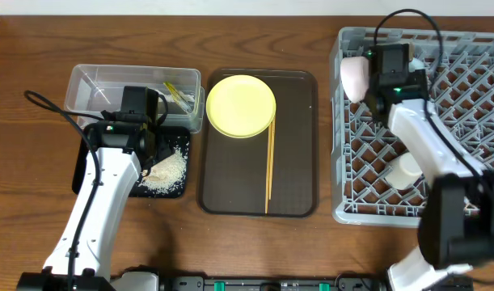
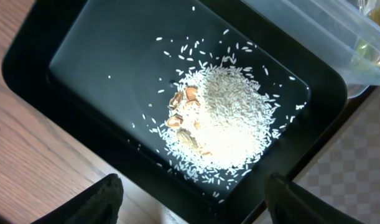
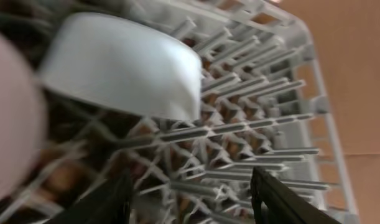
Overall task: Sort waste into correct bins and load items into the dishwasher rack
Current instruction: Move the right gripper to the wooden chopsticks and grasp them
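Left jaws: apart, empty, over white rice heap (image 2: 230, 118) in shallow black tray (image 2: 84, 56)
Right jaws: apart, empty; pinkish-white round bowl (image 1: 354, 77) on edge in grey lattice plastic rack (image 1: 473, 89), likely to drain
Unloaded: round yellow plate (image 1: 241, 106), thin wooden chopsticks (image 1: 270, 162)

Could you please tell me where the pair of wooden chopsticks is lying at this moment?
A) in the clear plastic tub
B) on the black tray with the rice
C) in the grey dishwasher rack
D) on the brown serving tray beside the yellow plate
D: the overhead view shows the chopsticks lying together on the brown serving tray, right beside the yellow plate.
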Controlling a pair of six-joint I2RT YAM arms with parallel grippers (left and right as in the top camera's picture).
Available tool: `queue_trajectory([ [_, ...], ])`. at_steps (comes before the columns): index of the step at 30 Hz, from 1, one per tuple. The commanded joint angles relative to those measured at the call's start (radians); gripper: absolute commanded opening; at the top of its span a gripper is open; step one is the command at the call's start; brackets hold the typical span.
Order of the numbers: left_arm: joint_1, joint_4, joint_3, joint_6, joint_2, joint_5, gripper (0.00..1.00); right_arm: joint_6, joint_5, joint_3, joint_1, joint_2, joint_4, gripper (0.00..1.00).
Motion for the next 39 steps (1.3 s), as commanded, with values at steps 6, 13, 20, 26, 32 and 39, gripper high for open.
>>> queue_trajectory([
  [6, 0.004, -0.008, -0.004, 0.019, -0.006, -0.006, 0.78, 0.085, -0.779, 0.003, 0.1, -0.167, -0.061, 0.59],
  [13, 0.003, -0.008, -0.004, 0.019, -0.006, -0.006, 0.78, 0.211, -0.912, 0.003, 0.259, -0.147, -0.131, 0.56],
  [20, 0.003, -0.008, -0.004, 0.019, -0.006, -0.006, 0.78, 0.361, -0.778, 0.002, 0.407, -0.07, -0.24, 0.54],
  [26, 0.003, -0.008, -0.004, 0.019, -0.006, -0.006, 0.78, 0.482, -0.703, 0.002, 0.488, 0.045, -0.28, 0.54],
  [32, 0.003, -0.008, -0.004, 0.019, -0.006, -0.006, 0.78, 0.553, -0.661, 0.002, 0.521, 0.14, -0.282, 0.51],
  [39, 0.003, -0.008, -0.004, 0.019, -0.006, -0.006, 0.78, 0.6, -0.589, 0.002, 0.523, 0.195, -0.288, 0.52],
])
